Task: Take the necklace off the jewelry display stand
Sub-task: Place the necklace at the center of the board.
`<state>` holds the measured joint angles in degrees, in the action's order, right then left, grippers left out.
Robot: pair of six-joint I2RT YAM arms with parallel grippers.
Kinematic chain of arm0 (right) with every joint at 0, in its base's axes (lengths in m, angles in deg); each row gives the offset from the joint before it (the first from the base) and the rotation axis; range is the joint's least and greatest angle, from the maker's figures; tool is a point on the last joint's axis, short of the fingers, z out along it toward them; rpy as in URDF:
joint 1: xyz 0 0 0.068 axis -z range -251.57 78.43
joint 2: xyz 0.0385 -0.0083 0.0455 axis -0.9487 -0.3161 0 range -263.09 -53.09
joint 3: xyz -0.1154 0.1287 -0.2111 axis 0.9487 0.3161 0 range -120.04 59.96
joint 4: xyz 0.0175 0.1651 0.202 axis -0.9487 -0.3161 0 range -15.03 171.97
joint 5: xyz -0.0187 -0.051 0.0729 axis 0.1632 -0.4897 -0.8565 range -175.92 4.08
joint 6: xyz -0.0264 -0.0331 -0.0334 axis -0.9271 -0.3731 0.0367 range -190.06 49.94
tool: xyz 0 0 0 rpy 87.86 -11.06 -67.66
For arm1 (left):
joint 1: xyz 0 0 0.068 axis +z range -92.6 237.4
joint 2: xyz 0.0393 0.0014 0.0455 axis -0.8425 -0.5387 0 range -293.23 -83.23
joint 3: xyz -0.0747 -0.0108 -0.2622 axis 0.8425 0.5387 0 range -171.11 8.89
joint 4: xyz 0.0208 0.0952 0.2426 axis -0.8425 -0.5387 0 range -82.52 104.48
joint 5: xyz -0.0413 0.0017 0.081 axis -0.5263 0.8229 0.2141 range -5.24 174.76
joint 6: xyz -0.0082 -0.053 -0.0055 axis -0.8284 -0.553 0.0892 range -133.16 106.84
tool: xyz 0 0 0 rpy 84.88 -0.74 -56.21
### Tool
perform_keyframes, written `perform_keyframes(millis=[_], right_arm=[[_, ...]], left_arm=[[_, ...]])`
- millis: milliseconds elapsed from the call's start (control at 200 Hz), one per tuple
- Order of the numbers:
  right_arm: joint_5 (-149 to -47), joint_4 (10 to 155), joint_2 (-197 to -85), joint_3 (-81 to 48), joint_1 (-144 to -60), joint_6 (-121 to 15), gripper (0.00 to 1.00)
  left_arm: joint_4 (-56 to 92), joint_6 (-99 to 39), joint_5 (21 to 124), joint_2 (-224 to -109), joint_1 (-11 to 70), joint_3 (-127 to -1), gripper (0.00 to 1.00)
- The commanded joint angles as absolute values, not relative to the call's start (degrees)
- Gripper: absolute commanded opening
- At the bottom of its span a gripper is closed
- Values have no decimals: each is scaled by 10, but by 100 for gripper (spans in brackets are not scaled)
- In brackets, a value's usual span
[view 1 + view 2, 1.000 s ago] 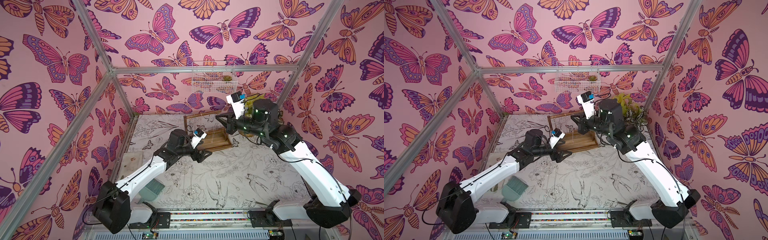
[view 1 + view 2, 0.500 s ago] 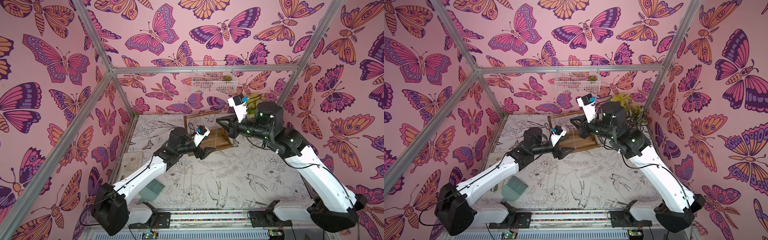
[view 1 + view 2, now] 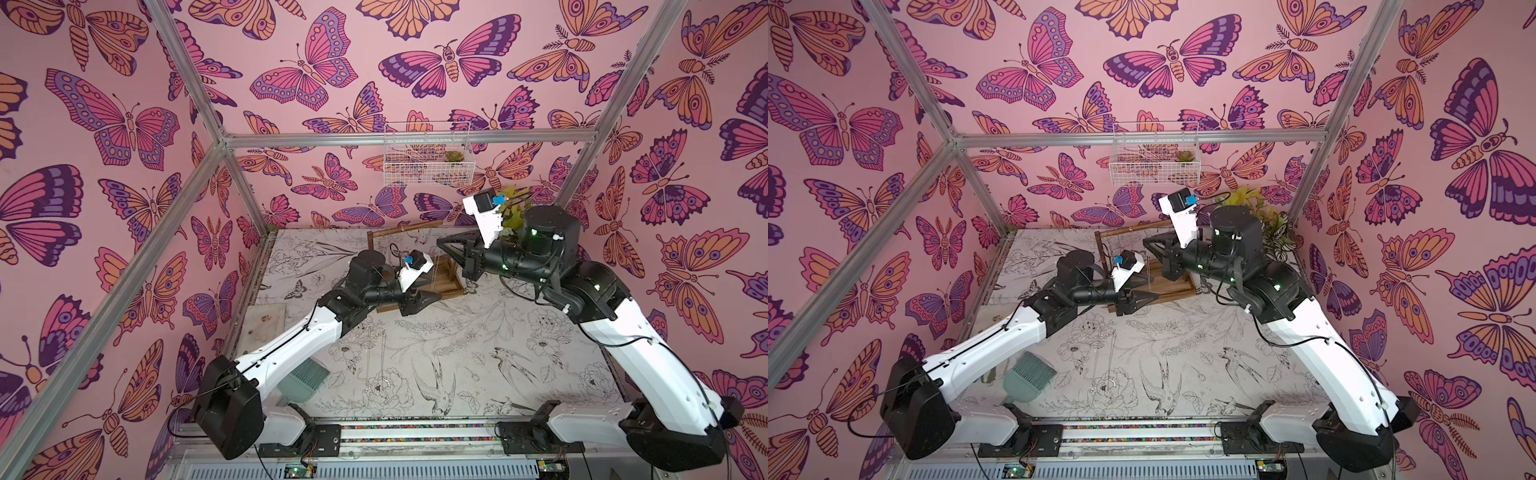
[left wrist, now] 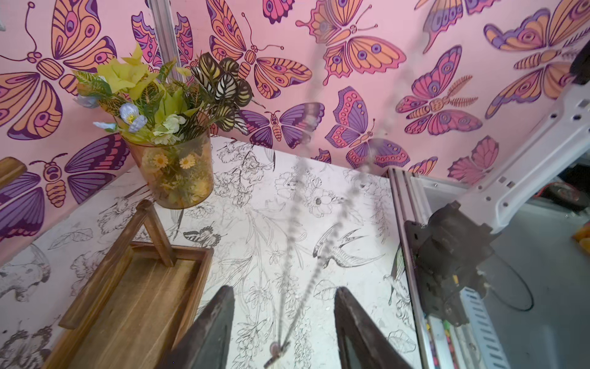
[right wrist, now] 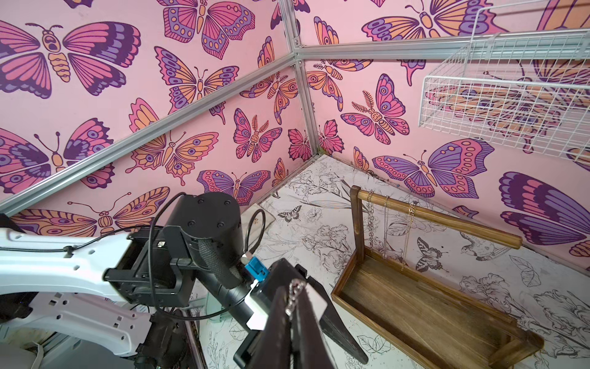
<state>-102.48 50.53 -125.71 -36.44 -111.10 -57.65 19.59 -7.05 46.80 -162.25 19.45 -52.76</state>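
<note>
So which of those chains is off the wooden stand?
The silver chain pinched in the right pincer, clear of the stand; the other chains hang from its crossbar.

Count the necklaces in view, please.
4. Three necklaces hang on the stand's top bar; the fourth necklace is pinched in the right jaws, dangling between the left jaws. Others may be hidden.
</note>
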Motion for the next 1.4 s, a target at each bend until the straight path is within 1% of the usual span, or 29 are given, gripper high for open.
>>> perform_keyframes(millis=[0,305,491,771,916,1066,1237,1397], right_arm=[[-1018,491,-1250,-388,-1116,-578,2],[-1009,486,-1252,-402,-1116,-587,2],[-1004,487,-1257,-409,-1116,-589,2],[-1004,490,-1264,-412,-1116,-589,2],[-1005,490,-1266,-412,-1116,-589,2],[-1005,494,-1265,-407,-1116,-585,2],[-1005,496,-1264,-404,-1116,-583,2],[-1008,504,-1262,-389,-1116,-579,2]], left_arm=[[206,-71,459,-1628,191,-540,46],[206,-72,456,-1637,187,-547,37],[204,-73,462,-1636,187,-543,28],[205,-72,474,-1629,187,-530,22],[203,-72,479,-1626,187,-527,14],[203,-74,481,-1622,187,-525,12],[199,-76,484,-1618,187,-518,6],[196,-81,489,-1609,187,-506,6]])
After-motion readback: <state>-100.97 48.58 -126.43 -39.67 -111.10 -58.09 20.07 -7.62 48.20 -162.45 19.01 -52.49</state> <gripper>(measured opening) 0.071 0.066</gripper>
